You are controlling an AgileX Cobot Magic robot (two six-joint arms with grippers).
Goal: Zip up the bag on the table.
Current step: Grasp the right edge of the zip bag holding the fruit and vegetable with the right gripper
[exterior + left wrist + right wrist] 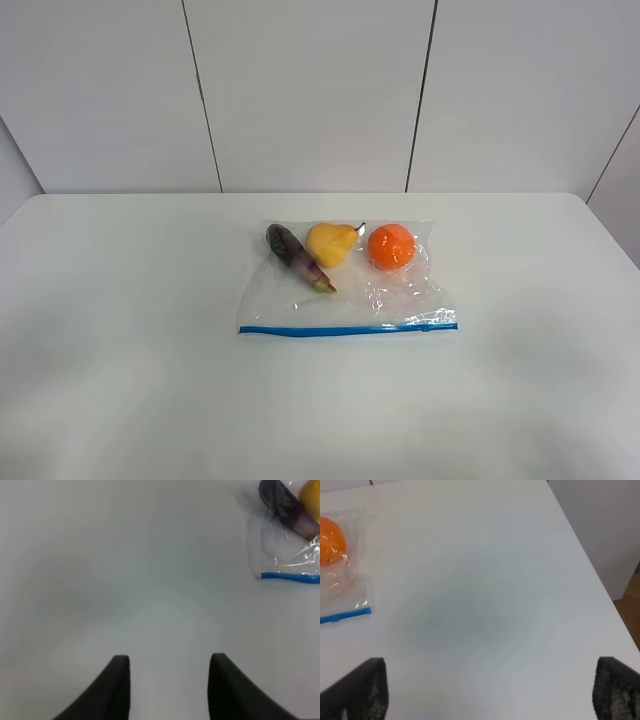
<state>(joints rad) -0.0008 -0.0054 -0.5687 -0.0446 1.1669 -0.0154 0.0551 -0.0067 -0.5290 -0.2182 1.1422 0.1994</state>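
The left jaws stand partly spread above bare bench (125,570), holding nothing. The right jaws gape wider, also empty. The bag (270,300) lies flat mid-bench, well clear of both, with its blue zipper strip (345,329) along the near edge. Only the high view shows the eggplant (292,255), pear (331,243) and orange (390,246) together; each wrist view catches one corner.

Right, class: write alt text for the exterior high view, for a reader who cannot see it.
A clear, crinkly plastic zip bag lies flat on a plain white table, its thin blue zipper strip along the near edge. Inside, left to right: a purple eggplant, a yellow pear and a round orange.
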